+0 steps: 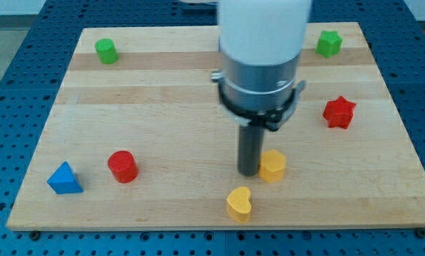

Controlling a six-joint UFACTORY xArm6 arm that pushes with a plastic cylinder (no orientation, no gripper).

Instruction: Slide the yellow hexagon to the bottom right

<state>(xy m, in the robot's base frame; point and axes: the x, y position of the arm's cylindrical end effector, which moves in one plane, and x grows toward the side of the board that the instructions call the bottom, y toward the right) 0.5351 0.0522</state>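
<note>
Lab bench: blue perforated breadboard table, wooden board on it, robot arm mounted overhead.

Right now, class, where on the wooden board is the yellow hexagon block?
The yellow hexagon block sits right of centre in the view's lower half, touching my tip on its left, with the yellow heart block just below-left.

My arm comes down from the far edge of the view, a broad white housing over a grey metal collar. Below it the straight dark rod stands upright, and my tip rests on the counter.
</note>
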